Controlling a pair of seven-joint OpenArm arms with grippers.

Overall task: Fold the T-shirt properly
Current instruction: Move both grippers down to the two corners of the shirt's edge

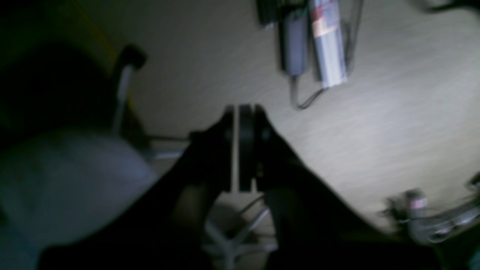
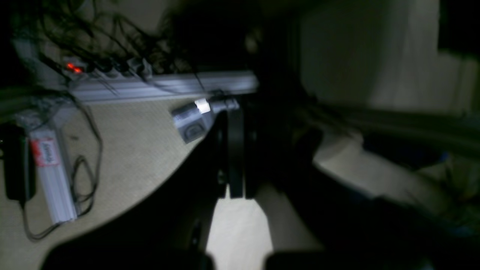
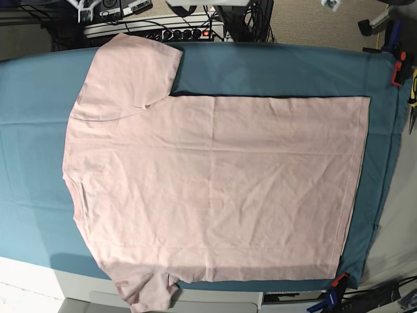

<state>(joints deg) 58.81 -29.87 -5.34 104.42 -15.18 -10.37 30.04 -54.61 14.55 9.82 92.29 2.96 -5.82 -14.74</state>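
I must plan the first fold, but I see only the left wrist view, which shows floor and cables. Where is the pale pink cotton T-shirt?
Observer: The pale pink cotton T-shirt lies spread flat on the teal table cloth, plain side up.
Operator: Where does its neck point?
Observer: To the base view's left; the hem is at the right.
Operator: Is the right gripper holding anything?
Observer: No. The right gripper is shut and empty, over the floor.

The T-shirt (image 3: 215, 182) is matt, creased pink cotton-like cloth on a smooth teal table cloth (image 3: 273, 68).
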